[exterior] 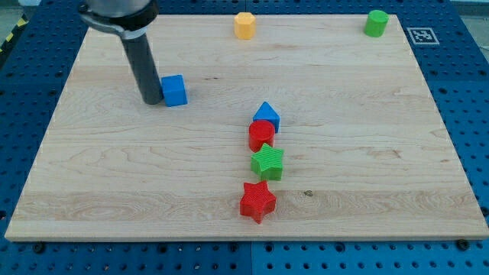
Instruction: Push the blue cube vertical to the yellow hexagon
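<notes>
The blue cube (pixel 175 90) sits on the wooden board in the upper left part of the view. The yellow hexagon (pixel 244 25) stands near the view's top edge, to the right of and above the cube. My tip (pixel 152 100) rests on the board right against the cube's left side, touching or nearly touching it. The dark rod rises from the tip toward the view's top left.
A green cylinder (pixel 376 23) stands at the top right. Near the middle, a blue triangular block (pixel 266 115), a red block (pixel 261 135), a green star (pixel 267 163) and a red star (pixel 257 201) form a column running downward. The board's edge (pixel 244 237) runs along the bottom.
</notes>
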